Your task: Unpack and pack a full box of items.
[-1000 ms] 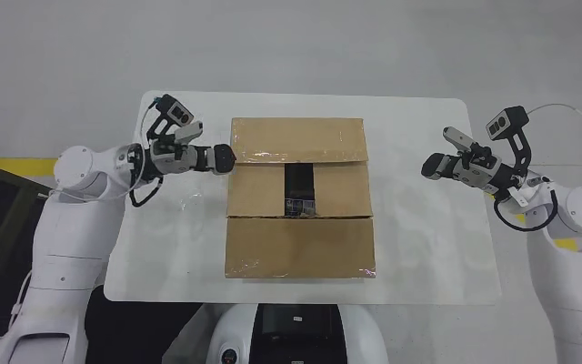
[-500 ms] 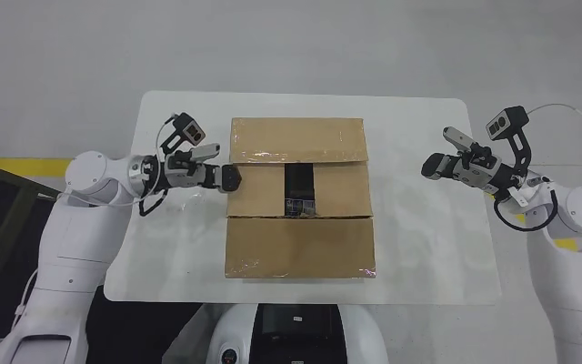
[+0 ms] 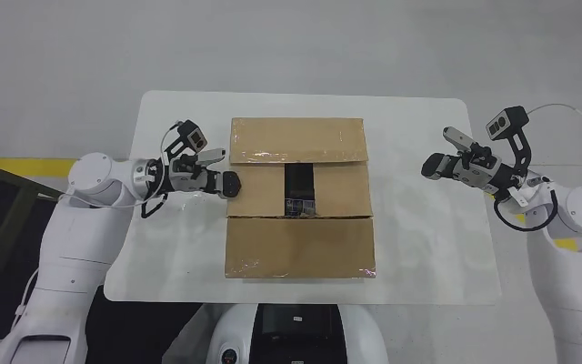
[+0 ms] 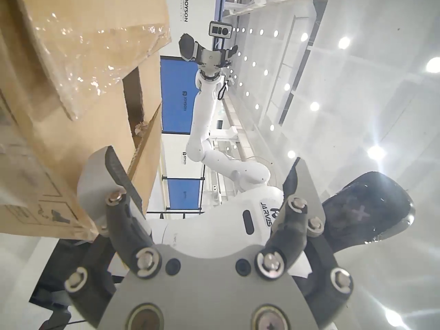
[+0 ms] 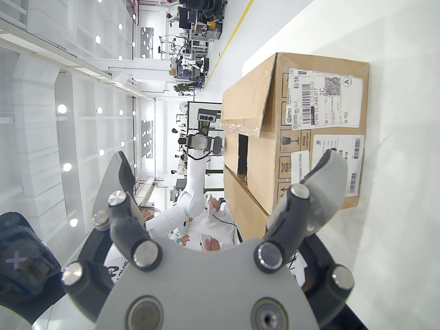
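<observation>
A brown cardboard box [image 3: 300,141] stands mid-table, its far and near flaps folded outward. The two side flaps lie nearly flat, and a dark gap [image 3: 300,189] between them shows items inside. My left gripper [image 3: 231,183] is at the box's left edge, open and empty. In the left wrist view the left gripper [image 4: 202,176] has one finger [image 4: 103,173] close beside the box's cardboard flap [image 4: 86,70]; I cannot tell if it touches. My right gripper [image 3: 428,167] hangs open and empty over the table, well right of the box. The right wrist view has the right gripper [image 5: 223,169] facing the box's labelled side [image 5: 319,104].
The white table [image 3: 418,255] has bare room left and right of the box and a narrow strip in front. Loose clear tape [image 4: 103,46] hangs from a flap edge. The table's edges are close to both arms.
My left gripper has moved down beside the box's left edge and turned at the wrist. The right arm and the box have not moved.
</observation>
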`<state>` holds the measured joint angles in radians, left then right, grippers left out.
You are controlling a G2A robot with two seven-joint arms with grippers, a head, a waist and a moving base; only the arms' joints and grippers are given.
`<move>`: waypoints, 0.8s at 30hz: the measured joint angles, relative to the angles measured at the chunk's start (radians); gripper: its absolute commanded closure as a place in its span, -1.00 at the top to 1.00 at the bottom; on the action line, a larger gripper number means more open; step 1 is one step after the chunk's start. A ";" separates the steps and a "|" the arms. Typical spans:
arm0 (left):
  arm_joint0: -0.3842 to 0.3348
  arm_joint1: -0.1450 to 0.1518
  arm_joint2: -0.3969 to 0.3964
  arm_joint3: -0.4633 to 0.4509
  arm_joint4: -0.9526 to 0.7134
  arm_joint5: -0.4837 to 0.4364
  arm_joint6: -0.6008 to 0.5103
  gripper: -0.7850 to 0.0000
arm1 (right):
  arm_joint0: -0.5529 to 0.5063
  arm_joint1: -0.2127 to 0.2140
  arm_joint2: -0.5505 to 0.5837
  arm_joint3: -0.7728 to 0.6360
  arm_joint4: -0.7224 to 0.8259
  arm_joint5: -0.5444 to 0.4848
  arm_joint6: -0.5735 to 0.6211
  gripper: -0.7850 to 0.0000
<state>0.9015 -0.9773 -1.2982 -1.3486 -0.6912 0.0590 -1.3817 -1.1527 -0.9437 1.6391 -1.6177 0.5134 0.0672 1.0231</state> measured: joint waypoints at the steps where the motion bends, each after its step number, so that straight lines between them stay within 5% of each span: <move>1: -0.002 -0.001 0.003 0.003 0.001 0.001 0.003 1.00 | 0.000 0.000 0.000 0.000 0.000 0.000 0.000 1.00; 24: -0.067 -0.013 0.034 0.075 -0.031 0.017 0.102 1.00 | 0.000 0.000 0.000 0.000 0.000 0.000 0.000 1.00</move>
<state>0.8348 -0.9905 -1.2644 -1.2735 -0.7225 0.0763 -1.2794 -1.1527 -0.9437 1.6391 -1.6177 0.5134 0.0672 1.0231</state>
